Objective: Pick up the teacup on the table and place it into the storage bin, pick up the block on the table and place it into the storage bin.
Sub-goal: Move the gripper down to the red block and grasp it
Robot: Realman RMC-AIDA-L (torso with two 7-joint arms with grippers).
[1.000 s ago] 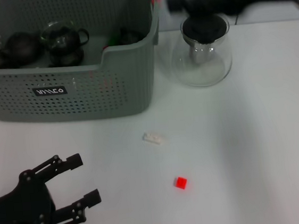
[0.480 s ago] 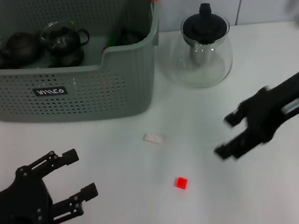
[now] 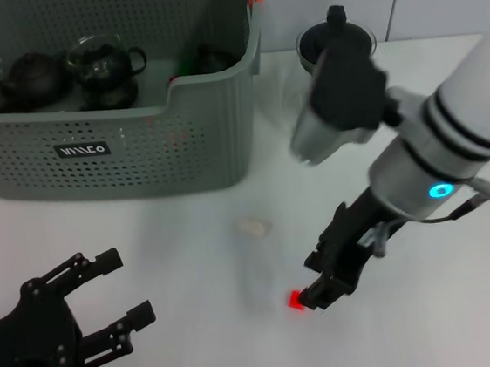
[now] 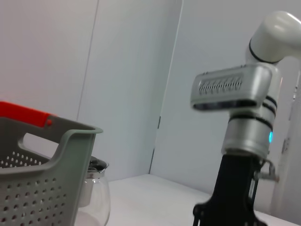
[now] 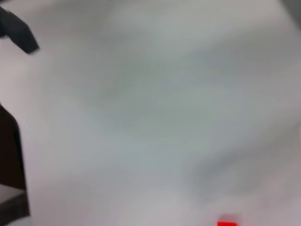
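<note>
Broadly, the white table (image 3: 469, 318) carries everything, and the storage bin (image 3: 136, 151) is taken as the landmark for all places. The storage bin, grey-green with perforated walls and a small black label on its front wall, stands at the far left of the table. Inside it lie dark teapots (image 3: 37, 78) and some other dark pieces near its back wall. Just to the right of the bin stands a clear glass teapot (image 3: 338, 68) with a black lid; the right arm (image 3: 451, 144) partly hides it. This arm, white with black rings and a small blue light, reaches down over the table well to the right of the bin and in front of it. The right gripper (image 3: 319, 290) is at the red block (image 3: 296, 300), which lies on the table in front of the bin's right corner; the dark fingers are right beside the block, but whether they are spread or closed on it cannot be told. In the right wrist view the block (image 5: 227, 222) shows only at the edge. The left gripper (image 3: 124, 288) hovers low in front of the bin's left part, its fingers spread apart and holding nothing. A small white piece (image 3: 253, 226) lies between the bin and the red block.
</note>
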